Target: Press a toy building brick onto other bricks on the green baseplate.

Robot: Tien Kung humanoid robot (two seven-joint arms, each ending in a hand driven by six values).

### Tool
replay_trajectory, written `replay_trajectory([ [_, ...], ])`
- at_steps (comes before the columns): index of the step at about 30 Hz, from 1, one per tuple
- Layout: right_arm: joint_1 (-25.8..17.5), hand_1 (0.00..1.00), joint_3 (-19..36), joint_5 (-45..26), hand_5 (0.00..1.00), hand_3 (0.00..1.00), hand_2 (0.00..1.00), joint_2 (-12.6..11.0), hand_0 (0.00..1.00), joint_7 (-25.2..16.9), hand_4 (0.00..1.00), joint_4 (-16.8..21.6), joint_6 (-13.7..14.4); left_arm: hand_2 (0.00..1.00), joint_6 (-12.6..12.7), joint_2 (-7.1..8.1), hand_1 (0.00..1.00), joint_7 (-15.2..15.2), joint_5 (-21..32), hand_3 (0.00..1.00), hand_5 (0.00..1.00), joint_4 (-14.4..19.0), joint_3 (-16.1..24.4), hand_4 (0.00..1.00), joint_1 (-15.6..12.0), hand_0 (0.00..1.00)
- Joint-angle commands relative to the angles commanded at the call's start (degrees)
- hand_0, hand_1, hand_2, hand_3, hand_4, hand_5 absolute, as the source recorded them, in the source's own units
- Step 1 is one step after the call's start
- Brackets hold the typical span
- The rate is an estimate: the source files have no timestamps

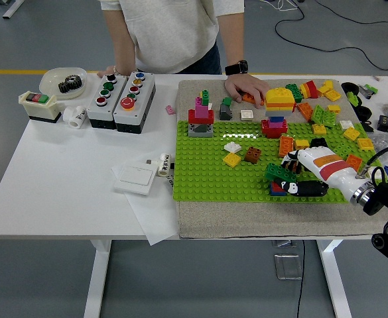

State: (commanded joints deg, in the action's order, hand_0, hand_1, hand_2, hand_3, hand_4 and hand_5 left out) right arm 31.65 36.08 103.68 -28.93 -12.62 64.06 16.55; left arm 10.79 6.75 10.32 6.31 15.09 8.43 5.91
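The green baseplate [207, 172] lies on a grey mat. My right hand [289, 177], white with an orange band, reaches in from the right over the plate's front right part. Its fingers are curled around a dark green brick [278, 173], with the black thumb [308, 189] lying below it. The green brick sits slightly tilted just above a small red and blue brick [276, 190] on the plate. A person's hand [245, 87] with a watch rests on the mat at the back, next to a yellow brick stack [280, 98].
On the plate stand a red and pink tower [201, 116], a red and blue stack [274, 126], and yellow [232, 159], brown [252, 155] and white [233, 146] bricks. Loose bricks [321, 112] lie back right. Button boxes [121, 93], a gear bowl [64, 81] and a white switch plate [135, 177] sit left.
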Motion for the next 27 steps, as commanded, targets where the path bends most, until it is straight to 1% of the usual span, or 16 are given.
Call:
replay_trajectory([
  [13,0.27,0.37,-0.57,1.0,0.565,0.497,0.449,-0.45,0.36,-3.01,0.646,-0.53,0.93,0.772,0.01,0.03,0.611,0.04,-0.19,0.795,0.829,0.02,0.09,0.845,0.07,0.515],
  [18,0.97,0.368,-1.33,3.09,0.561,0.495,0.449,-0.71,0.36,-4.98,0.639,-0.79,2.22,0.772,0.03,0.02,0.613,0.1,-0.3,0.795,0.829,0.03,0.16,0.844,0.12,0.516],
  [27,1.89,0.373,-2.32,4.61,0.55,0.496,0.448,-0.54,0.358,-7.67,0.624,-1.75,5.62,0.773,0.09,-0.04,0.613,0.18,-0.47,0.795,0.829,0.05,0.31,0.844,-0.01,0.516],
])
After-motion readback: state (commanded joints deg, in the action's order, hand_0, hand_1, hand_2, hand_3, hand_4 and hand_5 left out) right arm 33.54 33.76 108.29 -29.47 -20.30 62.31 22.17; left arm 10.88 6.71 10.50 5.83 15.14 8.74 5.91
